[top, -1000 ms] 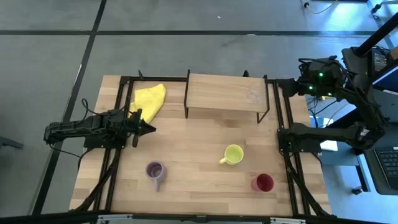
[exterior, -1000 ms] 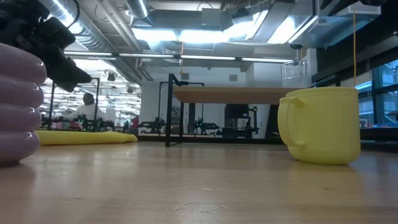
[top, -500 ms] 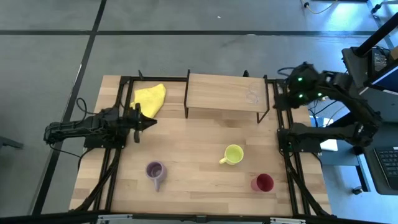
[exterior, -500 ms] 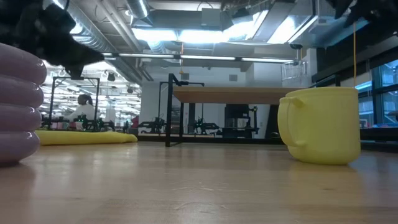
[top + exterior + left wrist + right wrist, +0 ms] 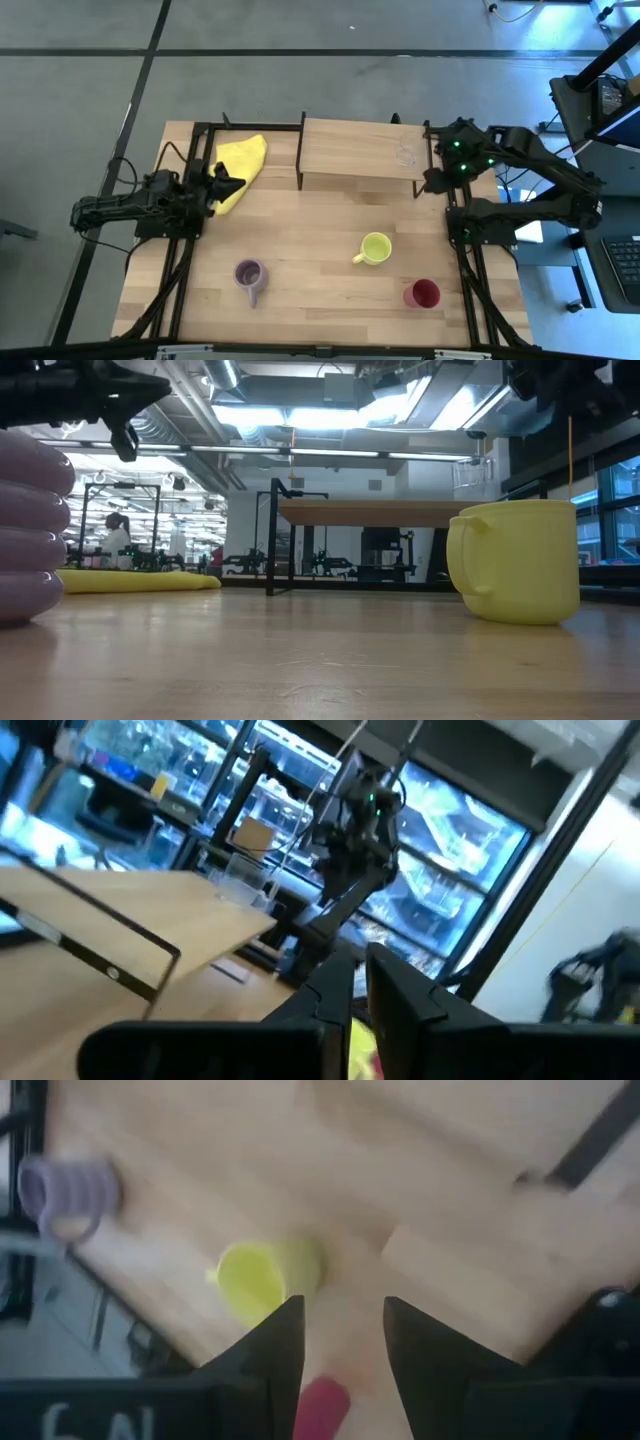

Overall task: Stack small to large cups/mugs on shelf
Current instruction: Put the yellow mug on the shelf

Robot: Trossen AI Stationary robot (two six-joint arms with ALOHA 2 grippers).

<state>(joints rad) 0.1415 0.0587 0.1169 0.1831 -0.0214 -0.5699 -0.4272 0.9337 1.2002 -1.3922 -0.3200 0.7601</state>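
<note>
A clear glass (image 5: 404, 155) is sitting on the shelf (image 5: 355, 150); three mugs are waiting on the table (image 5: 310, 245). The right gripper (image 5: 432, 180), fingers apart, is hovering beside the shelf's end; the left gripper (image 5: 232, 187), nearly closed and empty, is hanging over the yellow cloth (image 5: 240, 160).

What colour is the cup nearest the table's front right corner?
Dark red cup; the high view shows it best.

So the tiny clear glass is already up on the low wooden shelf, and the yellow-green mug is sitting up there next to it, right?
Not quite. The tiny clear glass is on the low wooden shelf, but the yellow-green mug stands on the wooden tabletop in front of the shelf, as the high view shows.
</note>
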